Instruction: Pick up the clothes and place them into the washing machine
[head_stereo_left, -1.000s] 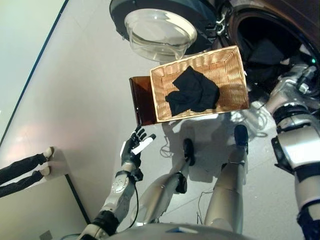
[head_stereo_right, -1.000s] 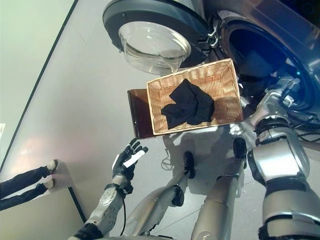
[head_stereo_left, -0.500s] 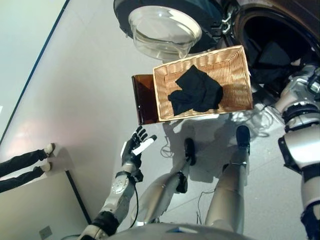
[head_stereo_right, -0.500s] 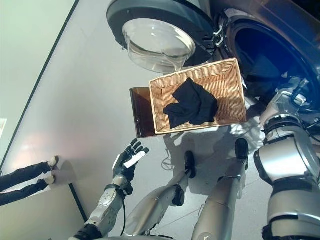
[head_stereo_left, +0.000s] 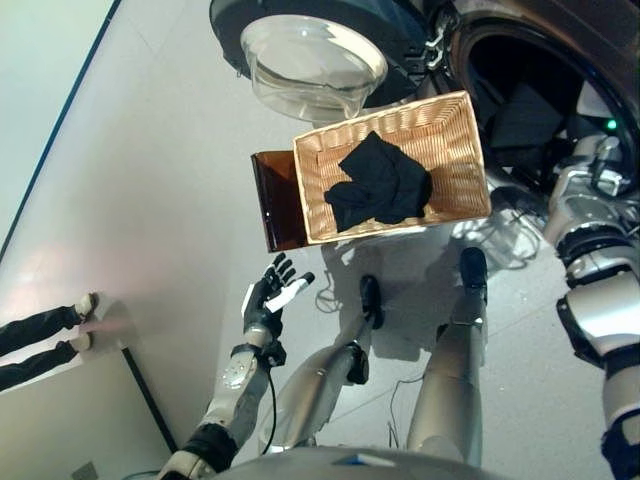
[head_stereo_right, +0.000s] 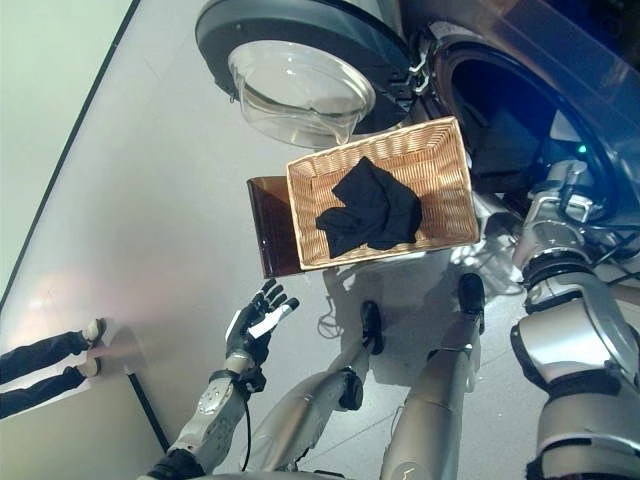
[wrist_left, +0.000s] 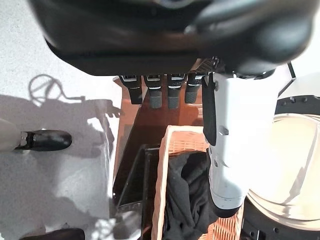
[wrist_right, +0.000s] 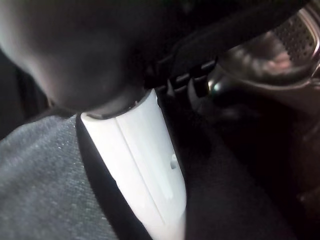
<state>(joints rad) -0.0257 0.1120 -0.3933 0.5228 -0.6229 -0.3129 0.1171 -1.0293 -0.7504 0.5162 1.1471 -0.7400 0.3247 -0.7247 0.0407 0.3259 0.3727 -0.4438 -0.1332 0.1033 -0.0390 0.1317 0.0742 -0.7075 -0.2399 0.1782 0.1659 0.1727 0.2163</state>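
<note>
A black cloth (head_stereo_left: 380, 185) lies bunched in the shallow wicker basket (head_stereo_left: 390, 112), which rests on a dark brown box (head_stereo_left: 272, 200) beside the washing machine. The machine's drum opening (head_stereo_left: 520, 90) is open, with dark clothes inside. My right arm (head_stereo_left: 590, 195) reaches into the drum. In the right wrist view my right hand (wrist_right: 100, 55) hangs over a grey cloth (wrist_right: 40, 190) and a dark cloth (wrist_right: 235, 200), thumb straight and holding the dark cloth. My left hand (head_stereo_left: 265, 298) is open and empty, low and apart from the basket; its wrist view shows the black cloth (wrist_left: 190, 195).
The machine's round glass door (head_stereo_left: 310, 60) stands swung open just behind the basket. A person's legs (head_stereo_left: 40, 335) show at the far left by a low wall. Bare grey floor lies to the left of the box.
The whole picture has shifted a little, so the camera moved. The basket, the cloth and my left hand keep their places; my right arm stays in the drum.
</note>
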